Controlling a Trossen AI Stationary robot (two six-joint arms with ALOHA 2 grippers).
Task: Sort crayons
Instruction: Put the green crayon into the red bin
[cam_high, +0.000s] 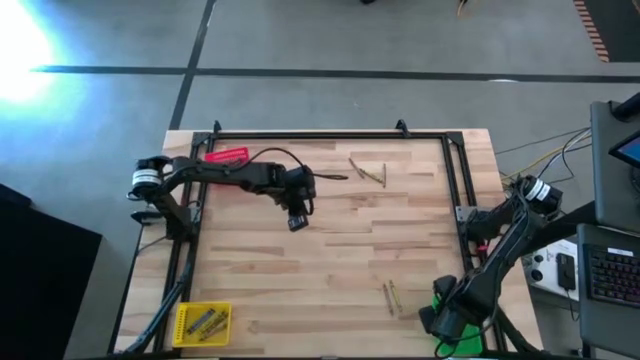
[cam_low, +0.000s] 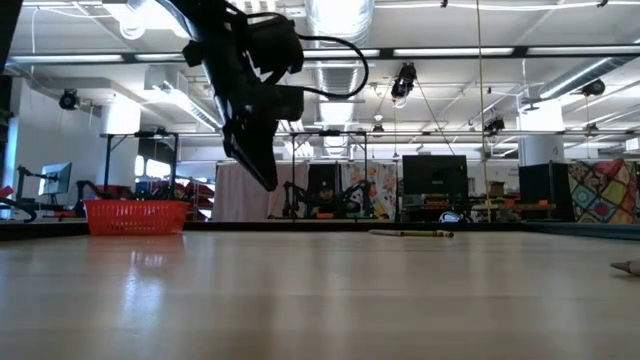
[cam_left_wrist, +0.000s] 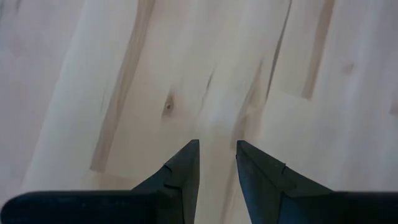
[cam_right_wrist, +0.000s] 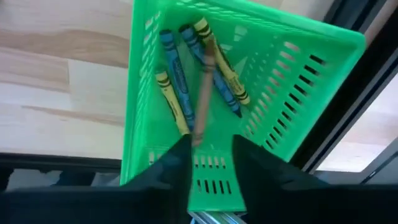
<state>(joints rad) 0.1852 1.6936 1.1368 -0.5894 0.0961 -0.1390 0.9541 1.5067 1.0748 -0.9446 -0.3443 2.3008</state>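
Observation:
My left gripper (cam_high: 298, 216) hovers above the bare middle of the table (cam_left_wrist: 186, 74), fingers a little apart and empty; the low view shows it (cam_low: 262, 172) clear of the wood. My right gripper (cam_right_wrist: 211, 155) is over the green bin (cam_high: 452, 322) at the near right corner, fingers apart. Blue, yellow and brown crayons (cam_right_wrist: 199, 74) lie in that bin. A few loose crayons (cam_high: 368, 172) lie far of centre and two more (cam_high: 390, 297) lie near right. The yellow bin (cam_high: 203, 320) holds several crayons.
A red bin (cam_high: 227, 155) stands at the far left, also in the low view (cam_low: 135, 215). A black frame (cam_high: 330, 135) runs around the table edges. One crayon (cam_low: 410, 233) lies across the far table in the low view.

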